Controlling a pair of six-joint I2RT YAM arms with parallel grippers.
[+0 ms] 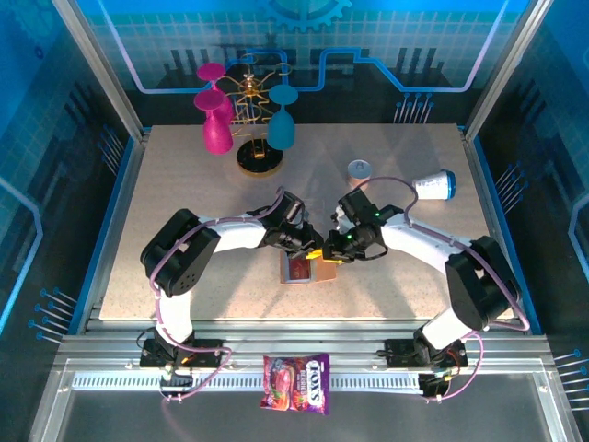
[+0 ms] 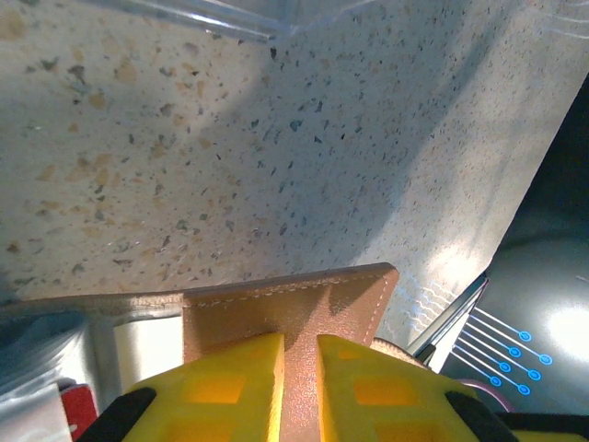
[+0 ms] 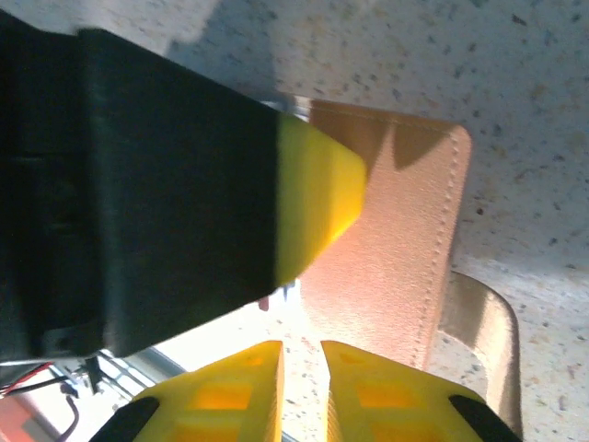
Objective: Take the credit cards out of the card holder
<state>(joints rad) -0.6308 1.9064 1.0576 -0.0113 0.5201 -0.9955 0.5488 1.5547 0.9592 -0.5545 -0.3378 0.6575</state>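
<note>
The tan-brown card holder (image 1: 324,273) lies open at the table's middle, between both arms. A red card (image 1: 299,268) with a dark band shows on its left half. My left gripper (image 1: 311,245) is slightly open over the holder's upright leather flap (image 2: 294,304), which runs down between its yellow fingers (image 2: 230,387). A red sliver (image 2: 79,405) shows at that view's lower left. My right gripper (image 3: 301,391) hovers beside the same flap (image 3: 396,230), open only a narrow slit with bare table between its fingers. The left finger (image 3: 313,203) crosses in front of it.
A gold rack (image 1: 250,138) with magenta and teal glasses stands at the back. A small cup (image 1: 359,169) and a tipped white-blue cup (image 1: 433,185) sit back right. A candy bag (image 1: 296,383) lies on the front rail. A clear plastic edge (image 2: 212,20) lies beyond the flap.
</note>
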